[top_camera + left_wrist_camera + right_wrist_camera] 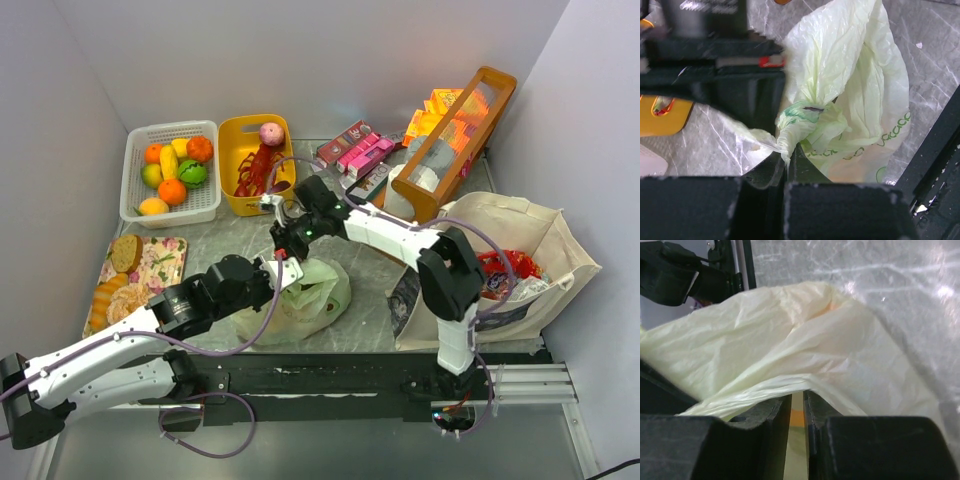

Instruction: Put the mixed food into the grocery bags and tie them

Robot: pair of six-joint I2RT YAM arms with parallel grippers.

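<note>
Visibly, left tool (787,156) alone narrowly pinches the thin, crinkly green bag (865,100); only the left wrist view shows its twisted knot (801,117).

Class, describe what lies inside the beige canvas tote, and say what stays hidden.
Inside the canvas tote, shiny red packets show at the open mouth. Whatever lies beneath them cannot be seen, because the packets and the tote's fabric walls cover it.
</note>
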